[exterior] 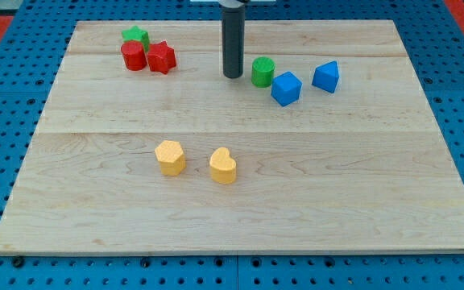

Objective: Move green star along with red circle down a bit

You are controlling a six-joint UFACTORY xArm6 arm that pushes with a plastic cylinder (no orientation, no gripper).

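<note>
**Rod standing mid-board near the top edge, target pair off toward the top-left corner**

Because this arm ends in a plain dark rod rather than jaws, nothing can open, close or grip; my tip [232,76] rests on the pale wooden board [240,217] a little below the middle of its top edge, touching no block. Just beside the tip, toward the view's right, stands the green cylinder block [263,72], with a narrow strip of bare wood between them. Touching or nearly touching that cylinder on its lower right is a blue cube-like block [286,88], and a second blue angular block [325,76] sits near it, further toward the right edge.

Well apart from the tip, toward the board's top-left corner, lies the task's pair. The green star block [136,35] sits closest to the top edge, and the red circle block [134,55] is pressed against its lower side. A red star block [161,57] touches the red circle on the view's right, so the three form one tight cluster.

Nearer the bottom edge, around the middle of the board, are two yellow blocks close together but apart: a yellow hexagon-like block [170,157] on the left and a yellow heart-shaped block [223,166] on the right.

Around the board runs a blue perforated table surface [6,97].
</note>
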